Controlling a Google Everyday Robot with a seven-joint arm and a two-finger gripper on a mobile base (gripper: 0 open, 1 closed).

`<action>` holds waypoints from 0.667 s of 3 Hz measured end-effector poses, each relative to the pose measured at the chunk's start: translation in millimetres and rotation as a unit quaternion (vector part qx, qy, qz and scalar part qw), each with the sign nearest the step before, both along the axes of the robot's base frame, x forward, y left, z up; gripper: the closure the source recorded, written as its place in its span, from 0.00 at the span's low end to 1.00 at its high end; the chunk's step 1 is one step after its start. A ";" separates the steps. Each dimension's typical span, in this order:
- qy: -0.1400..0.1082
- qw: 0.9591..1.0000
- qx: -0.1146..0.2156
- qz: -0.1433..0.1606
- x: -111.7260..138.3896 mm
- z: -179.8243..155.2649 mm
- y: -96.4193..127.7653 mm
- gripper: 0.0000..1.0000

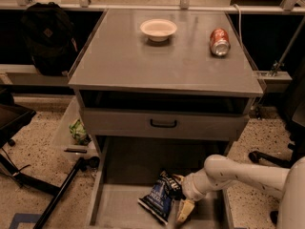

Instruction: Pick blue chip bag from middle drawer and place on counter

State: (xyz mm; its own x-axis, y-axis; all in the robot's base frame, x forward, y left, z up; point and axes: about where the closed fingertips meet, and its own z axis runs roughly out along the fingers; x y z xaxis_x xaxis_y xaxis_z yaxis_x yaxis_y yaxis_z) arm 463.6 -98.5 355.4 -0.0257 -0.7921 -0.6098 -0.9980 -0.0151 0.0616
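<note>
The blue chip bag (159, 195) lies tilted on the floor of the open middle drawer (116, 205), near its front. My gripper (184, 209) reaches in from the right on a white arm, low in the drawer, right at the bag's right edge. The bag's far corner is partly hidden behind my wrist. The counter (143, 63) is the grey cabinet top above.
A white bowl (158, 29) and a red soda can (219, 41) lying on its side are at the back of the counter. A shut drawer front with a black handle (163, 123) is above the open drawer. A black backpack (47, 37) and a green packet (78, 130) are at left.
</note>
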 end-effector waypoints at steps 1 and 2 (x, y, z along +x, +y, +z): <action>0.000 1.000 0.000 0.000 0.0 0.0 0.0 0.00; 0.000 1.000 0.000 0.000 0.0 0.0 0.0 0.19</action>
State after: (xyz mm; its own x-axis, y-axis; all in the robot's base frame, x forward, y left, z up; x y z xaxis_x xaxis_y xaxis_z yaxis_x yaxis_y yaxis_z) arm 463.6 -98.4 355.4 -0.0257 -0.7921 -0.6098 -0.9980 -0.0151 0.0617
